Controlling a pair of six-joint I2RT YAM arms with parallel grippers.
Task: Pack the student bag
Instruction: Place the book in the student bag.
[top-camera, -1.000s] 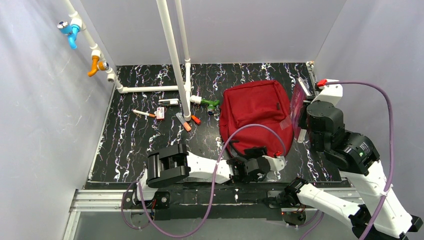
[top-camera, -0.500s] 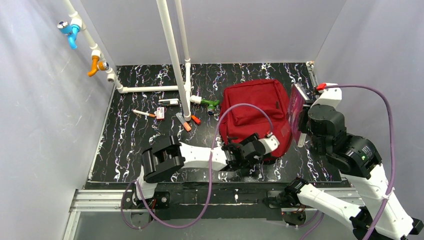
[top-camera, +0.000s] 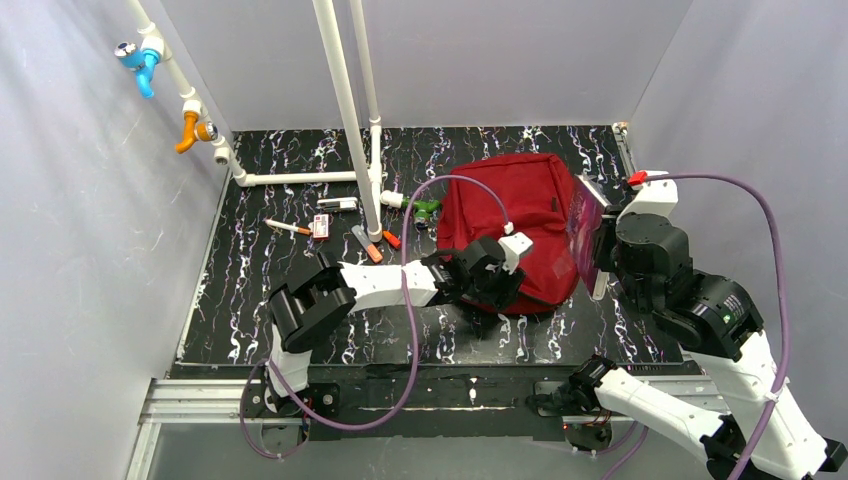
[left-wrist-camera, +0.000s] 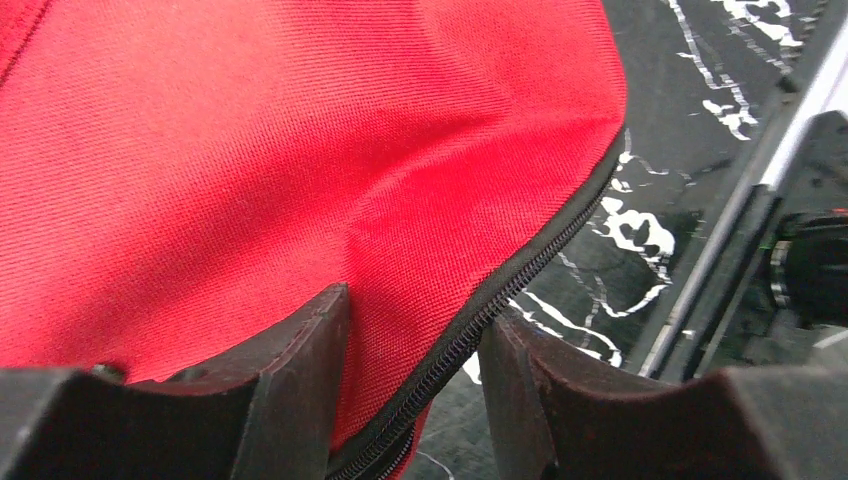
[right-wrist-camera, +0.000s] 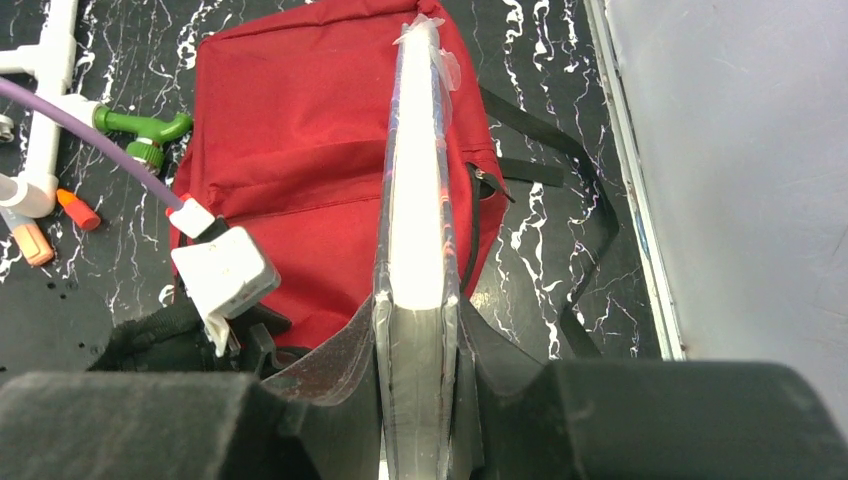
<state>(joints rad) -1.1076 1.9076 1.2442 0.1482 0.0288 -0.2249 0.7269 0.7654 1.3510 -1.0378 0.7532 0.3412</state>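
Note:
The student bag (top-camera: 520, 215), dark red with black straps, lies at the right middle of the table. My left gripper (top-camera: 497, 285) sits at its near edge. In the left wrist view the fingers (left-wrist-camera: 300, 370) are open around the red fabric and black zipper edge (left-wrist-camera: 520, 280), which is above the table. My right gripper (top-camera: 600, 250) is shut on a flat book in clear plastic wrap (top-camera: 583, 222). It holds the book on edge over the bag's right side. The right wrist view shows the book (right-wrist-camera: 418, 180) between the fingers (right-wrist-camera: 345, 360), above the bag (right-wrist-camera: 300, 130).
White pipes (top-camera: 345, 110) stand left of the bag, with a green valve (top-camera: 422, 208) at their foot. Orange markers (top-camera: 372, 250), a pen (top-camera: 288, 228) and small boxes (top-camera: 322, 227) lie on the left. The right wall is close to the right arm.
My left gripper has moved from the table's near edge away and to the left, its open fingers around the bag's near zipper edge. My right gripper has brought the book slightly down and closer to the bag.

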